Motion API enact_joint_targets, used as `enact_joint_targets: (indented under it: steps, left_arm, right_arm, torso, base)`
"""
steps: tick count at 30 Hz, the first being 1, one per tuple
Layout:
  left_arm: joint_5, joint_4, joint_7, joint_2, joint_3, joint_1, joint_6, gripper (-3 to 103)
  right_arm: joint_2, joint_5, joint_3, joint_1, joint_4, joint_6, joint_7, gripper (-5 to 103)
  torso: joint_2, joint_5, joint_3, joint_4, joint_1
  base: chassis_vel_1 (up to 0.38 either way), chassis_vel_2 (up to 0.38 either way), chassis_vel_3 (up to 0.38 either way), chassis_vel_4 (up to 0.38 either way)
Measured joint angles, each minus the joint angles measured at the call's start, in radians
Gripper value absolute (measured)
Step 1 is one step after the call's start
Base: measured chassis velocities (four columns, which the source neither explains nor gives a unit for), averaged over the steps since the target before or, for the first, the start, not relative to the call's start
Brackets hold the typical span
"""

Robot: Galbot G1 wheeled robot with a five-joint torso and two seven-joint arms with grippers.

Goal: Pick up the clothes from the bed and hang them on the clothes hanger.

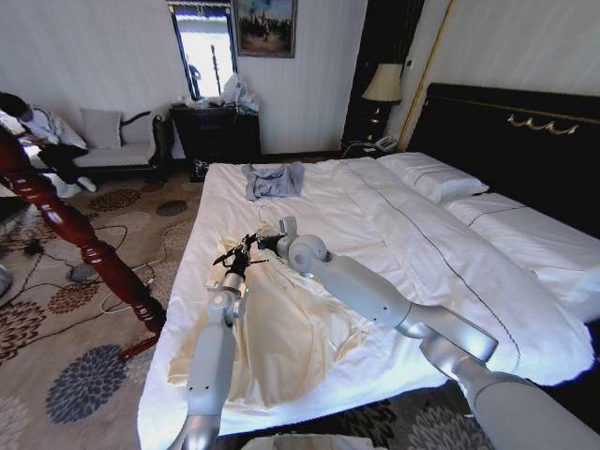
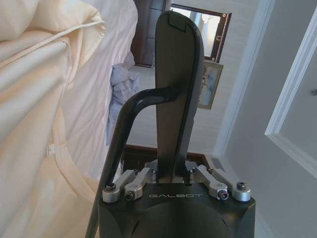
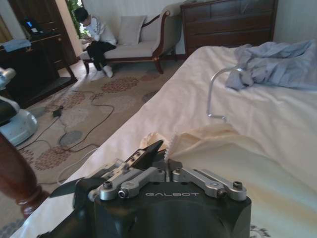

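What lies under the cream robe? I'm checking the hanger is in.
White bedsheet shows around the cream robe. A silver hook pokes out at its collar; the hanger's frame shows at the left gripper.

Both arms reach forward from the head view's lower edge and meet near the middle of the frame; the left arm runs straight up from the bottom, its wrist bent at the tip, and the left gripper point(image 1: 240, 253) has its jaws closed on the hanger, as the left wrist view point(image 2: 176, 74) shows; the right arm comes in from the lower right, elbow bent, forearm angled up and leftward; the right gripper point(image 1: 267, 240) sits just beside the left one.
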Motion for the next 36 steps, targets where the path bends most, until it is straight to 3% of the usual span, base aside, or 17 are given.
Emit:
enact_joint_targets:
  steps: [2,5,8,10,17,19,20,23,25,28,31,32,36]
  left_arm:
    - [0.0,-0.002,0.003,0.0,0.0,0.0,0.0,23]
    - [-0.001,-0.003,0.004,0.0,-0.002,0.0,0.001,23]
    - [-0.004,-0.006,0.006,0.0,-0.01,0.001,0.002,23]
    - [-0.004,-0.007,0.006,0.0,-0.01,0.001,0.002,23]
    - [-0.006,-0.016,0.007,0.0,-0.029,0.008,0.003,23]
    - [-0.006,-0.016,0.007,0.0,-0.032,0.007,0.003,23]
    - [-0.006,-0.016,0.007,0.0,-0.036,0.005,0.003,23]
    - [-0.006,-0.015,0.008,0.0,-0.038,0.003,0.003,23]
    - [-0.006,-0.016,0.01,0.0,-0.039,0.004,0.003,23]
    - [-0.006,-0.019,0.012,0.0,-0.036,0.009,0.004,23]
    - [-0.007,-0.024,0.013,0.0,-0.031,0.013,0.005,23]
    - [-0.007,-0.024,0.013,0.0,-0.031,0.013,0.005,23]
    - [-0.001,-0.041,0.011,0.0,-0.023,0.01,0.005,23]
  right_arm:
    - [0.0,0.005,-0.01,0.001,0.008,0.0,0.0,14]
    - [0.0,0.009,-0.013,0.001,0.014,0.001,0.0,19]
    - [-0.008,-0.014,-0.025,0.006,0.023,0.005,-0.012,36]
    - [-0.009,-0.016,-0.026,0.006,0.023,0.005,-0.013,36]
    - [-0.022,-0.024,-0.015,0.025,0.036,0.014,-0.004,68]
    - [-0.025,-0.017,-0.015,0.026,0.043,0.014,0.0,68]
    - [-0.029,-0.007,-0.015,0.028,0.055,0.014,0.006,79]
    - [-0.034,0.003,-0.003,0.027,0.073,0.013,0.014,84]
    - [-0.048,-0.009,0.03,0.017,0.079,0.011,0.019,95]
    - [-0.091,-0.106,0.063,0.0,0.061,0.014,-0.006,100]
    - [-0.166,-0.239,0.081,-0.026,0.028,0.031,-0.065,100]
    - [-0.166,-0.239,0.081,-0.026,0.028,0.031,-0.065,100]
    - [-0.229,-0.411,0.08,-0.072,0.006,0.071,-0.15,100]
  torso:
    - [0.0,0.0,0.0,0.0,0.0]
    - [0.0,0.0,0.0,0.0,0.0]
    - [0.0,0.0,0.0,0.0,0.0]
    - [0.0,0.0,0.0,0.0,0.0]
    - [0.0,-0.0001,0.0,0.0,0.0]
    - [0.0,0.0,0.0,0.0,0.0]
    - [0.0,0.0,0.0,-0.0001,0.0]
    - [0.0,0.0,0.0,0.0001,0.0]
    - [0.0,0.0,0.0,0.0003,0.0]
    - [0.0,0.0001,0.0,0.0002,0.0]
    - [0.0,0.0003,0.0,-0.0006,0.0]
    - [0.0,0.0003,0.0,-0.0006,0.0]
    - [0.0,0.0003,0.0,-0.0004,0.0]
  base:
    - [0.0,0.0,0.0,0.0]
    - [0.0,0.0,0.0,0.0]
    - [0.0,0.0,0.0,0.0]
    - [0.0,0.0,0.0,0.0]
    - [0.0,0.0,0.0,0.0]
    - [0.0,0.0,0.0,0.0]
    - [0.0,0.0,0.0,0.0]
    - [0.0,0.0,0.0,0.0]
    - [0.0,0.0,0.0,0.0]
    - [0.0,0.0,0.0,0.0]
    - [0.0,0.0,0.0,0.0]
    - [0.0,0.0,0.0,0.0]
    - [0.0,0.0,0.0,0.0]
